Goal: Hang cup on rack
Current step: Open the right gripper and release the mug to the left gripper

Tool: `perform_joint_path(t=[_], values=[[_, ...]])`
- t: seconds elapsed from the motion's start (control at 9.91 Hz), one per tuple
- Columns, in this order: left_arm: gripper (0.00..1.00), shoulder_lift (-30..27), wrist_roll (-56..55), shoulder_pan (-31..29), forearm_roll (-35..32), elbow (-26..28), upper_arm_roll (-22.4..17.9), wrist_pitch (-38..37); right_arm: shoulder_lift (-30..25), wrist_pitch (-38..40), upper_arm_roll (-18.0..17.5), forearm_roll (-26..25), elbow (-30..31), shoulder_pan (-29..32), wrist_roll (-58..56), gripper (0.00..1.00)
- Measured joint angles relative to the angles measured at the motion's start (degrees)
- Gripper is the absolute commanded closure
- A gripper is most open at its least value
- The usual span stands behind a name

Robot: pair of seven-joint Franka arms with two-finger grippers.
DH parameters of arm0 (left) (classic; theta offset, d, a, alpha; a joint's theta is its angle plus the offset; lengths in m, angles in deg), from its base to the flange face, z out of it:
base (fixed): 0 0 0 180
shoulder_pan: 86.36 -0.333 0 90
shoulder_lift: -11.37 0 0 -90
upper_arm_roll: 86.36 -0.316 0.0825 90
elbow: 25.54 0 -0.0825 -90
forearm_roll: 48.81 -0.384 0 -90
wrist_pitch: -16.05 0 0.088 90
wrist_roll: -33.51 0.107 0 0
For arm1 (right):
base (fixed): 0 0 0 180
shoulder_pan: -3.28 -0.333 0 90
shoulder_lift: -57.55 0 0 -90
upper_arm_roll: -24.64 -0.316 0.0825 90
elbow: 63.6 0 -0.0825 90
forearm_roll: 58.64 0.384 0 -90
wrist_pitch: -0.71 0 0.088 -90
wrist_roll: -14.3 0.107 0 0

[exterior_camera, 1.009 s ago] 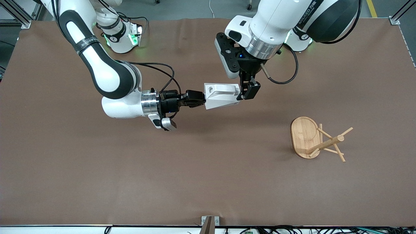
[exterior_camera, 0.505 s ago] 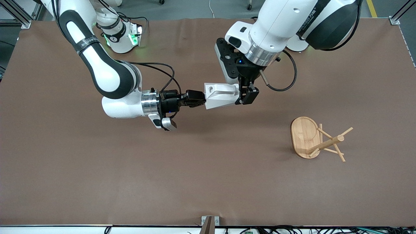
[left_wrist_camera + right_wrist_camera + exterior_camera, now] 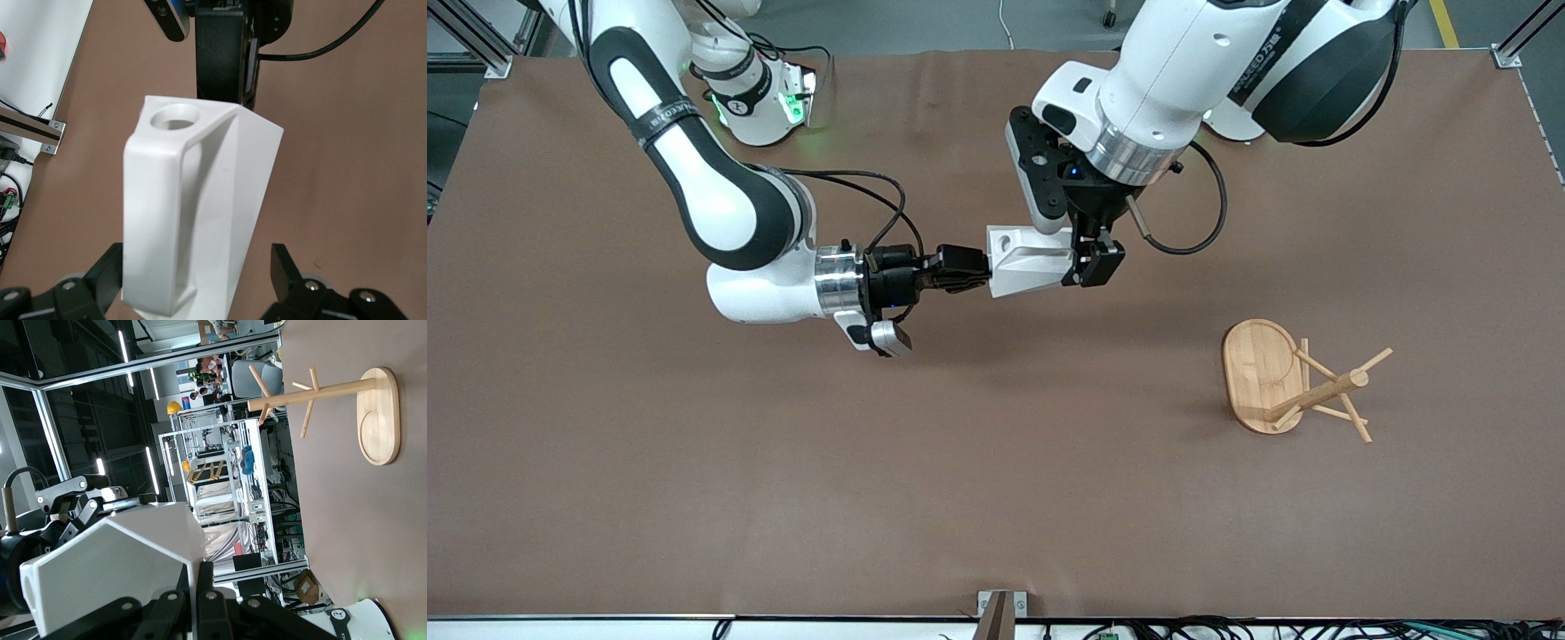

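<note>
The rack (image 3: 1285, 384) stands nearest the front camera, toward the left arm's end of the brown matte worktop (image 3: 783, 489). It is light bamboo: a flat oval base, a round central post and thin slanted pegs, all bare.

Farther from the camera, the cup (image 3: 1032, 263) hangs in the air over the middle of the worktop, lying on its side between the two hands. It is smooth, hard white, faceted and angular, with a blocky handle pierced by a round hole.

The right hand (image 3: 974, 269) is clamped tight on the cup's rim. The left hand (image 3: 1089, 260) brackets the other end, its fingers (image 3: 290, 273) set either side of the cup and apart from it.

This looks like a mid-air handover. Next, the left hand needs a firm grip before the right lets go.
</note>
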Motion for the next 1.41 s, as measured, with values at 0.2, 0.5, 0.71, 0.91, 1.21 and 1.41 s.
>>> perform_joint_path(t=[0.2, 0.5, 0.71, 0.91, 1.21, 1.41], values=[[0.17, 0.6, 0.0, 2.9, -0.6, -0.5, -2.9, -0.1, 0.0, 0.0, 0.0, 0.0, 0.1, 0.0, 0.0, 0.98], [0.25, 0.7, 0.0, 8.1, -1.0, -1.2, -8.6, -0.2, 0.2, -0.1, 0.1, -0.1, 0.3, 0.0, -0.4, 0.98], [0.33, 0.8, 0.3, 8.6, -1.1, -1.3, -9.1, -0.5, 0.3, 0.0, 0.1, -0.1, 0.4, 0.0, -0.8, 0.98], [0.46, 0.8, 0.3, 8.6, -1.1, -1.3, -9.1, -0.6, 0.3, 0.0, 0.1, -0.1, 0.3, 0.0, -0.8, 0.01], [0.47, 0.9, 0.2, 8.7, -1.1, -1.4, -9.1, -0.7, 0.3, -0.1, 0.1, 0.4, -0.7, 0.1, -0.6, 0.00], [0.47, 0.9, 0.0, 8.7, -1.1, -1.4, -9.2, -1.0, -0.2, -0.4, 0.3, 0.3, -1.6, 0.5, -0.5, 0.00]])
